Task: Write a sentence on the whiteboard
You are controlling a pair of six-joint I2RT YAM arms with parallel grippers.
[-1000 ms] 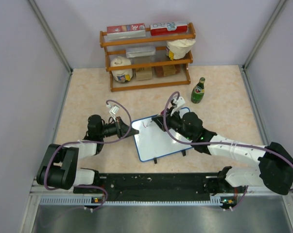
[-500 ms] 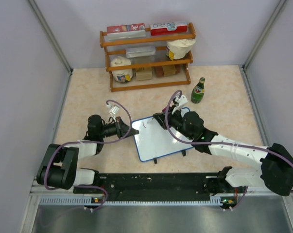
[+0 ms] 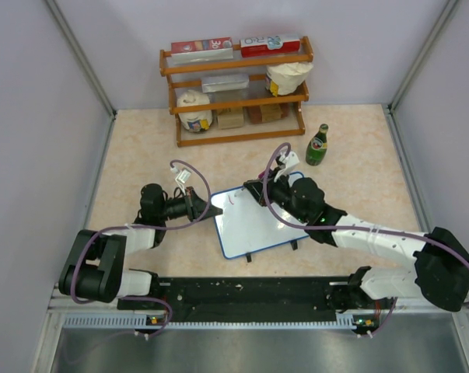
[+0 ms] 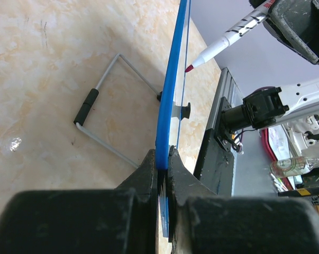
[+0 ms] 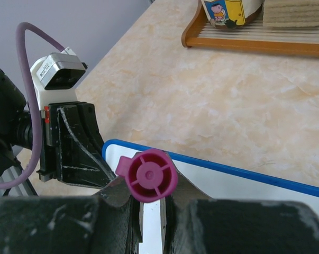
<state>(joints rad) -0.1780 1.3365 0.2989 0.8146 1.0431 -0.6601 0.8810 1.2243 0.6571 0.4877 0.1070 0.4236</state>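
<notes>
The whiteboard (image 3: 253,225), white with a thin blue frame, stands tilted on its wire foot (image 4: 103,119) in the middle of the table. My left gripper (image 3: 206,208) is shut on the board's left edge; the left wrist view shows the blue frame (image 4: 171,95) edge-on between the jaws of my left gripper (image 4: 163,159). My right gripper (image 3: 259,194) is shut on a marker (image 4: 225,41) with a red tip and a magenta end cap (image 5: 151,174). The tip sits at or just off the board's upper left part, near a small mark (image 3: 232,199). The white board face (image 5: 244,185) shows below my right gripper (image 5: 151,188).
A wooden rack (image 3: 238,89) with boxes, a jar and food packets stands at the back. A green bottle (image 3: 317,145) stands right of it, behind my right arm. Grey walls close in both sides.
My right wrist has tilted up slightly and the marker has shifted a little over the board's upper left. The left arm and the board have not moved.
</notes>
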